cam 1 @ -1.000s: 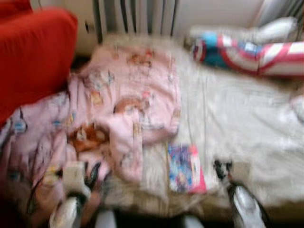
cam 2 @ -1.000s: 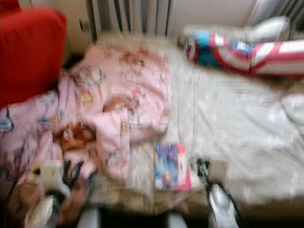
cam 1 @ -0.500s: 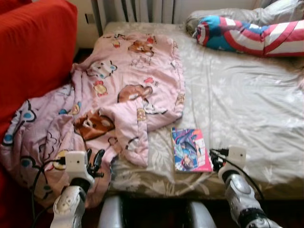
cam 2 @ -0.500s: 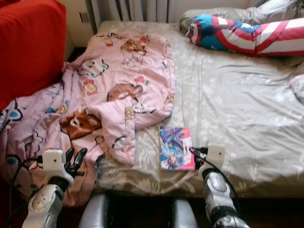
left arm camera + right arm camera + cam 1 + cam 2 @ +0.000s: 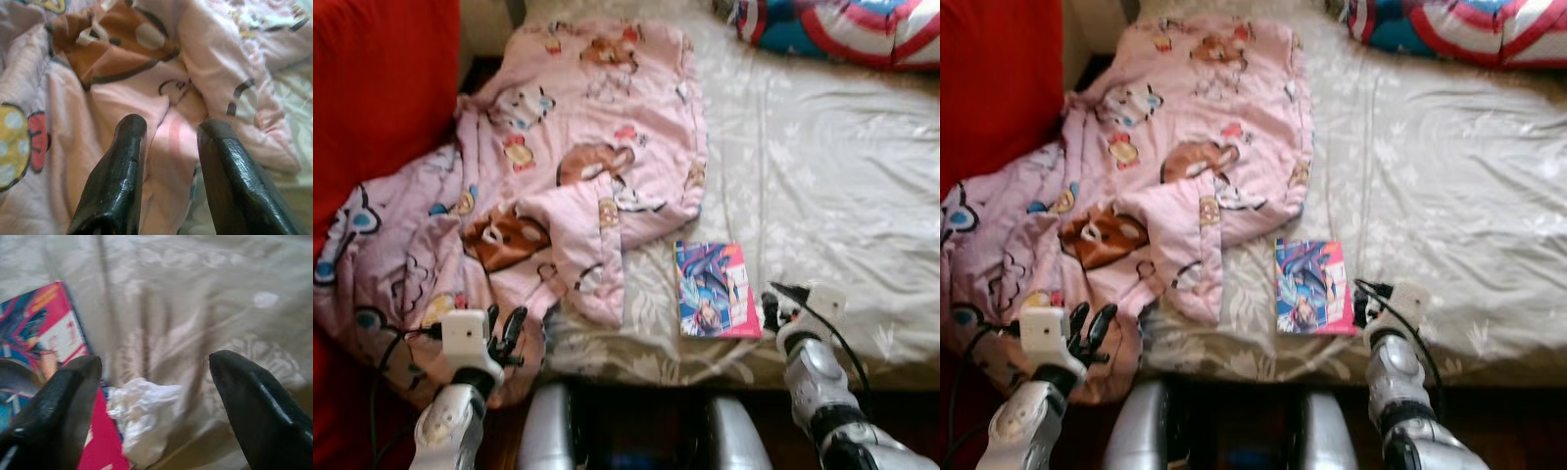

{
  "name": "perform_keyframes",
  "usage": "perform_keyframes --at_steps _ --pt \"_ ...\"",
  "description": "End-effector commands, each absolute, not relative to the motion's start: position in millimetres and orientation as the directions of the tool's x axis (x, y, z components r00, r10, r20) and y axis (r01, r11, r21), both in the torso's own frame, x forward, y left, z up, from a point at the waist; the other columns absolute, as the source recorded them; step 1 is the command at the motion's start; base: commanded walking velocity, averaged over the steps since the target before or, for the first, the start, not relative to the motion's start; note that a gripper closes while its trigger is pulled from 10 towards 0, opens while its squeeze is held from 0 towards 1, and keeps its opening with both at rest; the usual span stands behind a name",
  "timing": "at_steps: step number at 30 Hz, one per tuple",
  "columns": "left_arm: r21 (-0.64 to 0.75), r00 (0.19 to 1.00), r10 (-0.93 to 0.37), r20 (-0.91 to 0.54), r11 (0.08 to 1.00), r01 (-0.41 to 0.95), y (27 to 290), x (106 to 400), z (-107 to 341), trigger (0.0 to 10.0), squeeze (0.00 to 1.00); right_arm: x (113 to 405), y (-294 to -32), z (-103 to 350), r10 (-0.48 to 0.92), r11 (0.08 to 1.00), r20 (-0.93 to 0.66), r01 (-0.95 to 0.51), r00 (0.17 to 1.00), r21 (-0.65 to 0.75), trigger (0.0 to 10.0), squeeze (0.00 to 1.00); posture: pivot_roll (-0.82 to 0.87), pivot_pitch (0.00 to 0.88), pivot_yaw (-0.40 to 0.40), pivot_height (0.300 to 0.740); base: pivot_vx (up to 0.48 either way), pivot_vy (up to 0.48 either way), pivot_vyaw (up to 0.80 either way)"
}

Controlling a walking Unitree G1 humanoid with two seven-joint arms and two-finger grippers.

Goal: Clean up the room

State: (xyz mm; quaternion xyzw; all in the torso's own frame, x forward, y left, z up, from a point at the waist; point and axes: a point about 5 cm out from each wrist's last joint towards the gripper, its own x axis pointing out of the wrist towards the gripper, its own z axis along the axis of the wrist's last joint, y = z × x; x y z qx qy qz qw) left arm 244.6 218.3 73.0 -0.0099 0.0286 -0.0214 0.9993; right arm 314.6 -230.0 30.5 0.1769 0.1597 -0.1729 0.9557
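- head views: the robot stands at the foot of the bed. a pink blanket lies rumpled over the bed's left side and spills off its edge. a bright book lies flat near the bed's near edge. the right gripper hovers just beside the book, the left gripper over the blanket's hanging edge.
- left wrist view: the two fingers stand apart, holding nothing, pink folds just beyond.
- right wrist view: the fingers are spread wide and empty; a crumpled white tissue lies between them, touching the book's corner.
- step, as i judge it: reaching for the tissue; next, lower and close on it.
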Motion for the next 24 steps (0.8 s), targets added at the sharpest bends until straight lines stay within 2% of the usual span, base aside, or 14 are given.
perform_keyframes --at_steps 1,18,19,20,21,22,23,24 --pt "-0.019 0.996 -0.034 -0.084 0.999 0.033 223 238 70 10.0 0.0 311 -231 26 -0.291 0.859 -0.389 0.418 0.874 0.295 10.0 0.0 0.1 0.306 0.014 0.613 0.0 0.0 0.0" --pt "-0.003 0.992 -0.04 -0.117 0.999 0.04 226 229 73 10.0 0.0 308 -226 19 -0.282 0.826 -0.431 0.446 0.857 0.346 10.0 0.0 0.12 0.315 0.031 0.613 0.0 0.0 0.0" --pt "0.0 0.992 -0.041 -0.121 0.999 0.041 226 228 72 10.0 0.0 308 -223 18 -0.275 0.828 -0.432 0.44 0.859 0.348 4.4 0.0 0.12 0.314 0.031 0.613 0.0 0.0 0.0" --pt "0.0 0.992 -0.041 -0.121 0.999 0.041 226 227 72 10.0 0.0 308 -222 18 -0.272 0.829 -0.433 0.438 0.86 0.349 3.5 0.0 0.12 0.314 0.031 0.613 0.0 0.0 0.0" --pt "0.0 0.992 -0.04 -0.123 0.999 0.041 226 226 72 10.0 0.0 308 -221 17 -0.267 0.83 -0.433 0.434 0.861 0.35 3.5 0.0 0.13 0.314 0.032 0.613 0.0 0.0 0.0" --pt "0.001 0.991 -0.04 -0.124 0.999 0.041 226 226 72 10.0 0.0 308 -220 17 -0.266 0.83 -0.434 0.433 0.861 0.35 2.0 0.0 0.13 0.314 0.032 0.613 0.0 0.0 0.0" --pt "0.001 0.991 -0.04 -0.124 0.999 0.041 226 226 72 10.0 0.0 308 -220 17 -0.266 0.83 -0.434 0.433 0.861 0.35 2.0 0.0 0.13 0.314 0.032 0.613 0.0 0.0 0.0" --pt "0.001 0.991 -0.041 -0.126 0.999 0.041 226 226 73 10.0 0.0 307 -219 16 -0.263 0.831 -0.439 0.433 0.859 0.349 0.4 0.0 0.13 0.316 0.031 0.613 0.0 0.0 0.0"
